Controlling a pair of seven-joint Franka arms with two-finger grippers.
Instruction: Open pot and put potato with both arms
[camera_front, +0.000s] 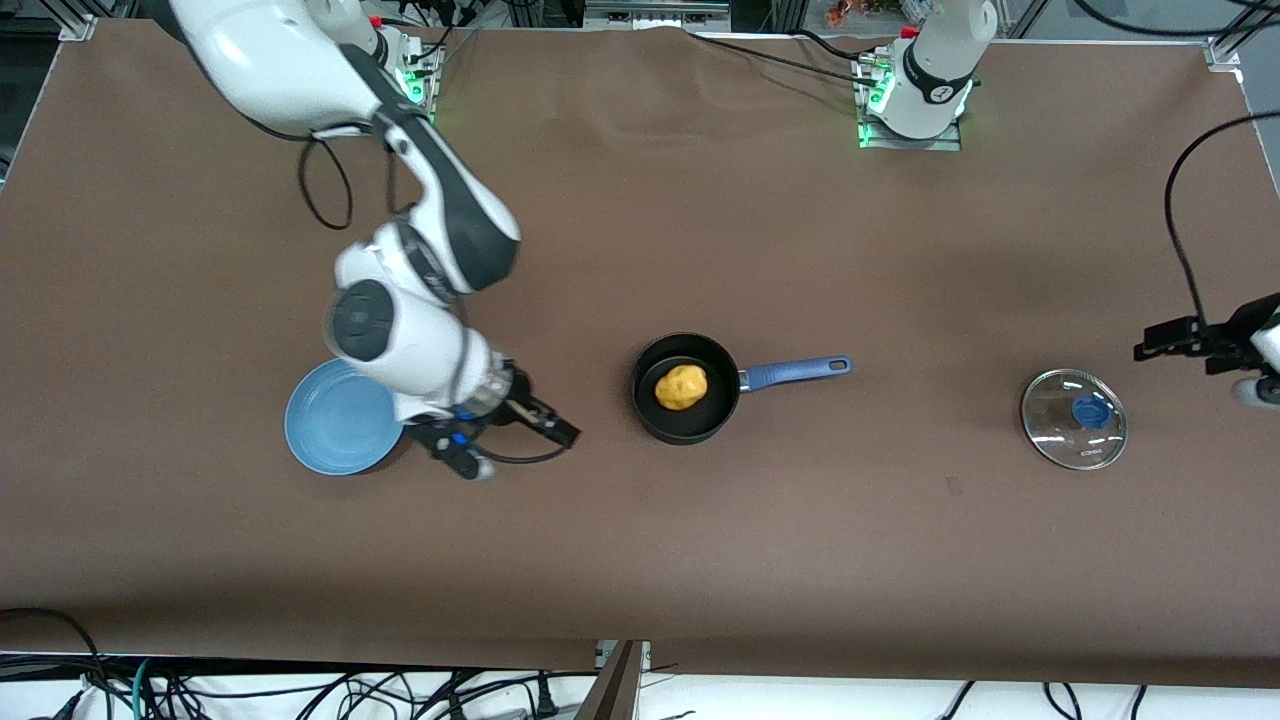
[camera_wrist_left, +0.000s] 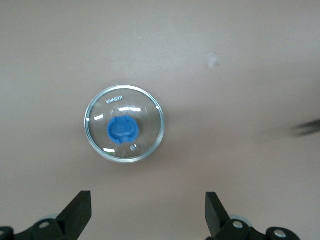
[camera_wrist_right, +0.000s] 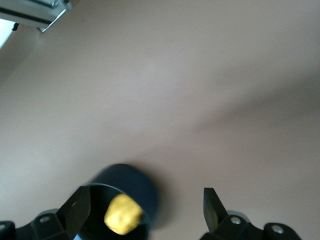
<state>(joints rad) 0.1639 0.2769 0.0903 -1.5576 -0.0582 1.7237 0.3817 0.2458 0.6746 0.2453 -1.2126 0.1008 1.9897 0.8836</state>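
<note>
The black pot (camera_front: 650, 405) stands uncovered mid-table, its blue handle (camera_front: 795, 372) pointing toward the left arm's end. The yellow-orange potato (camera_front: 681, 387) lies inside it. My right gripper (camera_front: 520, 448) is open and empty, in the air between the blue plate and the pot. In the right wrist view it (camera_wrist_right: 145, 210) frames the pot (camera_wrist_right: 142, 187) and potato (camera_wrist_right: 122, 214). My left gripper (camera_front: 1185, 338) is up at the left arm's end of the table, beside the glass lid (camera_front: 1050, 425). In the left wrist view it (camera_wrist_left: 147, 212) is open and empty, apart from the lid (camera_wrist_left: 145, 115).
A flat blue plate (camera_front: 335, 420) lies toward the right arm's end, partly under the right wrist. The glass lid's blue knob (camera_front: 1090, 411) faces up. A black cable (camera_front: 1180, 230) hangs by the left arm. Brown cloth covers the table.
</note>
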